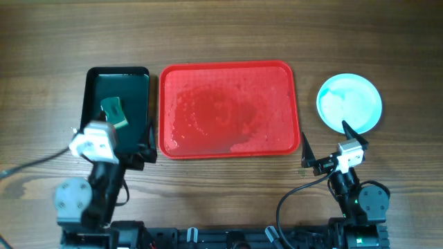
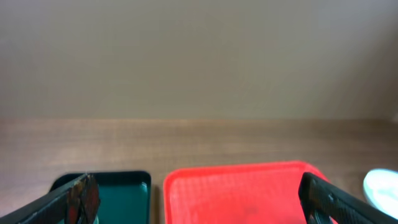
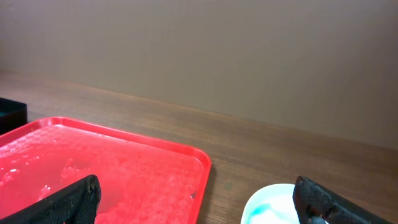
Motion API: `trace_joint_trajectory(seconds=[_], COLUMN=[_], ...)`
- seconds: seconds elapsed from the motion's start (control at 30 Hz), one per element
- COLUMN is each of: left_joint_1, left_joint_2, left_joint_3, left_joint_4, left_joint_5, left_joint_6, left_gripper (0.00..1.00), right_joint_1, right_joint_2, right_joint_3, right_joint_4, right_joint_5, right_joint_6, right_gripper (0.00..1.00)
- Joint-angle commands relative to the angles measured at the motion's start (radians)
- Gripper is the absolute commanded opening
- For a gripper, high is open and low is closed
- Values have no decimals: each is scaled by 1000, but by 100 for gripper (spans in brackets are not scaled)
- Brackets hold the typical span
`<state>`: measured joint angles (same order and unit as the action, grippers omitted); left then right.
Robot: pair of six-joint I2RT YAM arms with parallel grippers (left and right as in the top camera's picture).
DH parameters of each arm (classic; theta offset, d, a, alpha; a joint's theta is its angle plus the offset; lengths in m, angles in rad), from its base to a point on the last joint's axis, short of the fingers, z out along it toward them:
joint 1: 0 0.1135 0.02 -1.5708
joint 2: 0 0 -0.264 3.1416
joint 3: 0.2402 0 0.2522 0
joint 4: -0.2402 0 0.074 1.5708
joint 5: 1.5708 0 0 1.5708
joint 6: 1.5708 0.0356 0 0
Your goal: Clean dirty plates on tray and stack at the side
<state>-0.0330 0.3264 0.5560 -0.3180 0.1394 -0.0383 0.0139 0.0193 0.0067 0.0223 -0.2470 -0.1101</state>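
The red tray [image 1: 225, 66] lies mid-table with no plates on it; its surface looks wet. It also shows in the left wrist view [image 2: 236, 169] and the right wrist view [image 3: 124, 137]. A pale-aqua plate [image 1: 349, 102] sits on the table right of the tray; I cannot tell whether others lie under it. It shows in the right wrist view [image 3: 273, 205] with a faint aqua smear, and at the right edge of the left wrist view [image 2: 382, 186]. My left gripper [image 1: 135, 158] [image 2: 199, 202] is open and empty at the trays' near edge. My right gripper [image 1: 329, 142] [image 3: 199, 202] is open and empty, just in front of the plate.
A smaller dark green-black tray [image 1: 118, 72] stands left of the red tray, with a green sponge [image 1: 115, 111] in it. It shows in the left wrist view [image 2: 124, 177]. Bare wooden table lies around and behind both trays.
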Motion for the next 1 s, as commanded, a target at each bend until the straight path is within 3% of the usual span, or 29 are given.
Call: trace_joint_trajectory(seconds=[0.0,0.27,0.67,0.97], left_joint_1=[-7,-1,10,10], left_joint_2=[-144,-317,-323,-323], left_joint_3=[-182,-420,-543,-550], left_joint_4=[118,270,328,246], left_joint_5=[-18,-40,-62,-62], left_joint_6=[8,8,8,-21], left_gripper=[100,100,100,100], right_joint_1=[-4,-4,-4,-4], right_joint_2=[-9,-9,-9,-9], right_joint_3=[-2,-2,-2,-2], right_joint_4=[1,1,1,1], right_joint_5=[-17,-17,-17,-17], right_joint_6=[5,5,5,5], right_gripper=[100,100,100,100])
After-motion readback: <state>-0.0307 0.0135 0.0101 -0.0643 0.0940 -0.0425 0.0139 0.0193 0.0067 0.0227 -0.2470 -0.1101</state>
